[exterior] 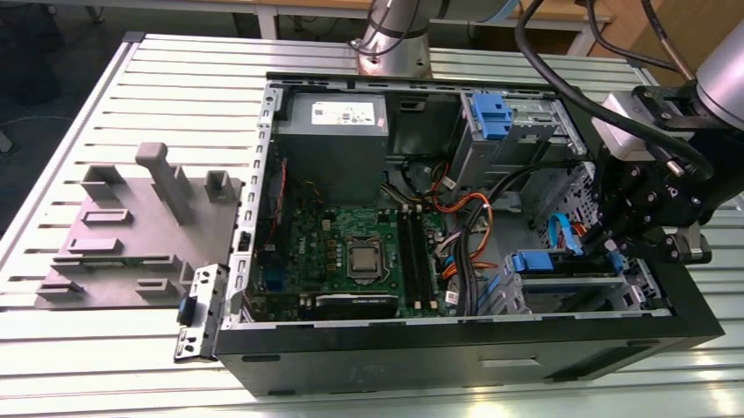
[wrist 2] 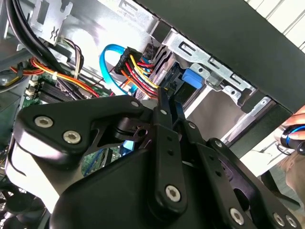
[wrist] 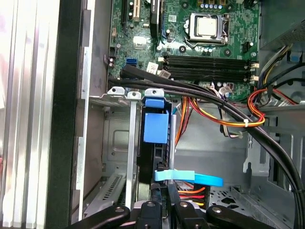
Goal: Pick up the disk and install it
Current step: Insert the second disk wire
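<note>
**Disk seated edge-on in the lower bay, tool close over it**

The disk (wrist: 156, 128) stood on edge in the drive cage (exterior: 570, 292) at the corner of the open computer case (exterior: 465, 344), on the exterior view's right, its blue rail tab (exterior: 532, 259) showing at the top of the slot. The tool (wrist: 164, 191) hung directly over the end of the disk; in both wrist views its two fingers (wrist 2: 164, 121) lay almost together at the disk's thin edge, and they appeared clenched on it, though actual contact could not be made out.

A bundle of red and yellow power wires (wrist 2: 138, 71) and a flat blue data cable (wrist: 190, 176) crowded the same spot. The risk I judged greatest was snagging: any sideways drift could have caught these wires on the fingers or pinched them against the cage. A tilted disk could also have jammed in its rails short of full seating. A person's hand (wrist 2: 293, 131) lingered just outside the case wall.
</note>
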You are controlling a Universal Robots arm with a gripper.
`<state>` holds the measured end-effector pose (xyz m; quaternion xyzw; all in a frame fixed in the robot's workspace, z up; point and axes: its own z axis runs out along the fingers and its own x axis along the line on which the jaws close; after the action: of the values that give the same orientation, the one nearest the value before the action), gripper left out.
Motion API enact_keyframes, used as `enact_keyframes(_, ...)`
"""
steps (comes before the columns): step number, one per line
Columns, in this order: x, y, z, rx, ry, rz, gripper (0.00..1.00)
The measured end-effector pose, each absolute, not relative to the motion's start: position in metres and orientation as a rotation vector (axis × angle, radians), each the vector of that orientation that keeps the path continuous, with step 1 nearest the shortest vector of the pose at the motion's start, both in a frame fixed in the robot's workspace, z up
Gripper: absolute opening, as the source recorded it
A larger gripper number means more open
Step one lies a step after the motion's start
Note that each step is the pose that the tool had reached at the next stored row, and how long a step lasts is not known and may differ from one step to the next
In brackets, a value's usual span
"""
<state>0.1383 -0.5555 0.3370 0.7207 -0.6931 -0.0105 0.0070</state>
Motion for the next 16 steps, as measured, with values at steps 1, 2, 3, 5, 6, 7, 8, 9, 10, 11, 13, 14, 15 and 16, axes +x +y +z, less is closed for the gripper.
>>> enact_keyframes(1,0.1383,-0.5555,0.3369,2.254,-2.168,-0.033,0.17)
enact_keyframes(2,0.1383,-0.5556,0.3369,2.254,-2.167,-0.033,0.17)
enact_keyframes(3,0.1383,-0.5556,0.3369,2.254,-2.167,-0.033,0.17)
enact_keyframes(5,0.1383,-0.5557,0.3365,2.254,-2.167,-0.033,0.17)
enact_keyframes(6,0.1383,-0.5557,0.3365,2.254,-2.167,-0.033,0.17)
enact_keyframes(7,0.1383,-0.5557,0.3364,2.254,-2.167,-0.033,0.17)
enact_keyframes(8,0.1382,-0.5557,0.3363,2.254,-2.167,-0.033,0.17)
enact_keyframes(9,0.1381,-0.5558,0.3363,2.254,-2.167,-0.033,0.17)
enact_keyframes(10,0.138,-0.5559,0.3363,2.254,-2.167,-0.033,0.17)
enact_keyframes(11,0.138,-0.5561,0.3363,2.254,-2.167,-0.033,0.17)
enact_keyframes(13,0.1379,-0.5565,0.3361,2.254,-2.167,-0.033,0.17)
enact_keyframes(14,0.1378,-0.5565,0.336,2.254,-2.167,-0.033,0.17)
enact_keyframes(15,0.1378,-0.5566,0.3359,2.254,-2.167,-0.033,0.17)
enact_keyframes(16,0.1378,-0.5567,0.3358,2.254,-2.167,-0.033,0.17)
